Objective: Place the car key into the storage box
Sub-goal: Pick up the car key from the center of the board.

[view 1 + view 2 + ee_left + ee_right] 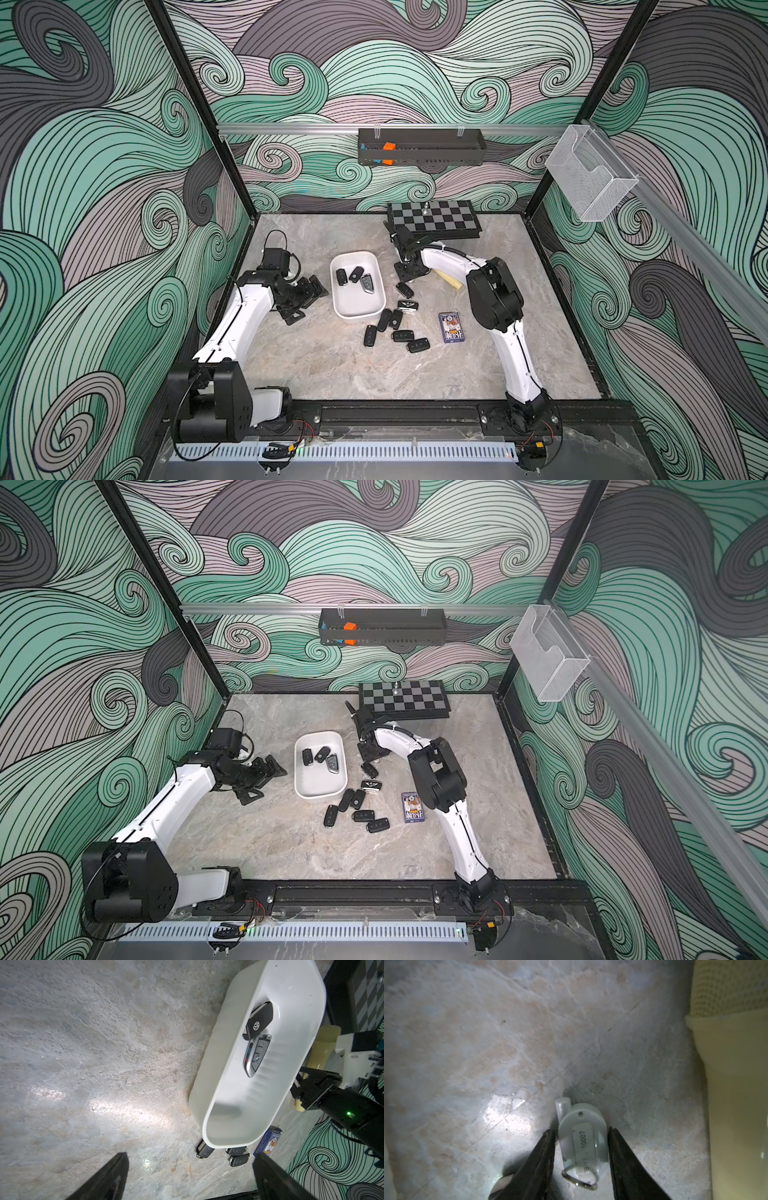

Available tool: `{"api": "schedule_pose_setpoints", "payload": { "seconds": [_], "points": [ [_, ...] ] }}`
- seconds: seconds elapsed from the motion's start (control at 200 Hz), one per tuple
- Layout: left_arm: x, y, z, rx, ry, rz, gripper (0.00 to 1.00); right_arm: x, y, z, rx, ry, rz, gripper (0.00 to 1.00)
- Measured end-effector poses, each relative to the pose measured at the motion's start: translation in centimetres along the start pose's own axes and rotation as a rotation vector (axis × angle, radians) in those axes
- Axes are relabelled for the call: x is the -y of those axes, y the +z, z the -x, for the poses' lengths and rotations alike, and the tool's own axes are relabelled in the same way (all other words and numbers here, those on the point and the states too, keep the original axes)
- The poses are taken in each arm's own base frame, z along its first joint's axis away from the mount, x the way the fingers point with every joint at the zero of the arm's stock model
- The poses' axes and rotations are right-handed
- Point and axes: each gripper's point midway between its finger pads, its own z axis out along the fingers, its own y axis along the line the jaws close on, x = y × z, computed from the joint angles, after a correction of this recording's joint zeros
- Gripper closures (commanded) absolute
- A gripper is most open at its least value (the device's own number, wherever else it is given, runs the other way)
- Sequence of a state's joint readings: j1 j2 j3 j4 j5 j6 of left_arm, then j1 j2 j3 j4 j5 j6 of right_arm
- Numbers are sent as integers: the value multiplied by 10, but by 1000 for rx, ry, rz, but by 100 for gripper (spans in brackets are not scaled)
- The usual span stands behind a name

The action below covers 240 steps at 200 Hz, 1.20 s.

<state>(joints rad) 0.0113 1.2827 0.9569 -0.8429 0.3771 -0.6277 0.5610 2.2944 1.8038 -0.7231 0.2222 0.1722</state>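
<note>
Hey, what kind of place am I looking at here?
Probably a robot test cell: a left arm and right arm mounted at the front of a marble-look table, swirl-patterned walls boxing it in, and car keys scattered beside a white storage box.

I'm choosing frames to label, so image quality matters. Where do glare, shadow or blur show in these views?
Left wrist view: a glare streak on the table, the near fingers soft, the black key in the white box crisp. Right wrist view: a glare spot beside the white tag, dim edges, the cream object soft. Both top views: even light, faint shadows.
</note>
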Motion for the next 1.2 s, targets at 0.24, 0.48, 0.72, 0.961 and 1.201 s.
{"api": "schedule_pose_setpoints", "payload": {
  "seconds": [0.24, 0.48, 0.72, 0.961, 1.201],
  "points": [
    [1, -6, -2, 16, 7, -6, 6, 0, 0, 1, 0, -3, 5, 69],
    [-5, -3, -6, 10, 3, 3, 5, 4, -8, 0, -22, 1, 7, 69],
    [-10, 2, -9, 6, 0, 9, 5, 4, -64, 13, 42, 38, 66, 69],
    [-10, 8, -6, 5, 17, 9, 5, -10, -140, 26, 159, 110, 200, 69],
    [-12, 16, -3, -7, 24, 17, 5, -55, -162, 10, 145, 87, 300, 69]
  ]
}}
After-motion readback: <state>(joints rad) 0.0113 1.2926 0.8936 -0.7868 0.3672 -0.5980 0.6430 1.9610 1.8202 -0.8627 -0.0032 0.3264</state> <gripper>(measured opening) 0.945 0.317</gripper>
